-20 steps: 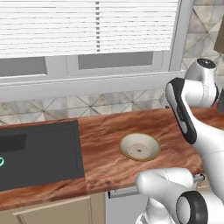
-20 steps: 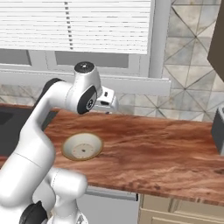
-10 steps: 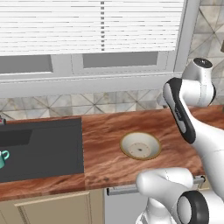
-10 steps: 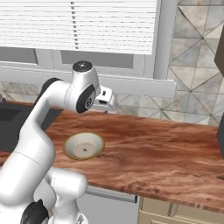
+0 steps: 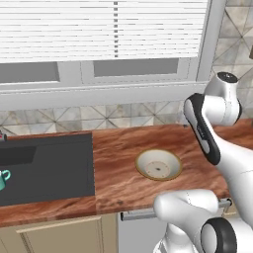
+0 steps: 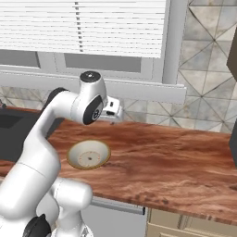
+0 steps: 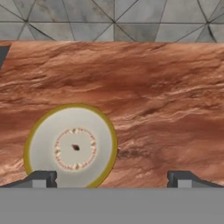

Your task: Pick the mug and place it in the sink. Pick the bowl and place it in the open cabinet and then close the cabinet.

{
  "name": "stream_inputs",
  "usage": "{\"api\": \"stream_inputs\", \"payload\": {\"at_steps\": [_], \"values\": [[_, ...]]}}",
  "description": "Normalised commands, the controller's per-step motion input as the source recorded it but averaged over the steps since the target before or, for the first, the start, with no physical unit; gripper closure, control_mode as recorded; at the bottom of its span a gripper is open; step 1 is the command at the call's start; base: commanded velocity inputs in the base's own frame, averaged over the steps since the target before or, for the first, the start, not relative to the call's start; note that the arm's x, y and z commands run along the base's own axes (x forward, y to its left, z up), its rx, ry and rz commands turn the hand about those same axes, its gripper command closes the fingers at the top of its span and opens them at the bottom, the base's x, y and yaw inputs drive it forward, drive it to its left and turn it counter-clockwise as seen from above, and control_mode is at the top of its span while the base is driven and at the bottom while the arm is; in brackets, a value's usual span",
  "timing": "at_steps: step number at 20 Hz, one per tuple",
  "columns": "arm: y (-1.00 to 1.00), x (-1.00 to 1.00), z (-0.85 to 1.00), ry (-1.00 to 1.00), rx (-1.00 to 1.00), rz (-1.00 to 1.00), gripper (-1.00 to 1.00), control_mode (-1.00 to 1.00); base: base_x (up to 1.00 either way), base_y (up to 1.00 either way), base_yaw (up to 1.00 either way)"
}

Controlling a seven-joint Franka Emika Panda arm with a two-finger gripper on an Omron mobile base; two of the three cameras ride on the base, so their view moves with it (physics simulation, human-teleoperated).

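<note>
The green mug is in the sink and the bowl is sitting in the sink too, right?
Not quite. The mug is in the sink, but the bowl is not. It sits on the wooden counter, to the right of the sink. The left base view shows this.

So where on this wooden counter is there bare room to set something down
The widest free patch is the counter to the right of the bowl, running to the dark object at the right base view's edge. A narrower bare strip lies between the bowl and the sink. The sink holds the mug at its left end.
</note>
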Motion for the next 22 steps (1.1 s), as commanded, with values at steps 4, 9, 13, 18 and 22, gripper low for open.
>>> {"api": "stream_inputs", "payload": {"at_steps": [4,9,13,18,22], "values": [[-0.03,0.0,-0.26,0.15,0.08,0.0,-1.0,-1.0,0.0,0.0,0.0],[-0.17,-0.12,-0.4,0.39,0.07,0.0,-1.0,-1.0,0.0,0.0,0.0],[-0.03,-0.49,-0.48,0.21,0.0,0.0,-1.0,-1.0,0.0,0.0,0.0],[0.0,-0.23,-0.4,0.1,0.01,0.0,-1.0,-1.0,0.0,0.0,0.0],[0.0,-0.18,-0.51,-0.14,0.17,0.0,-1.0,-1.0,0.0,0.0,0.0]]}}
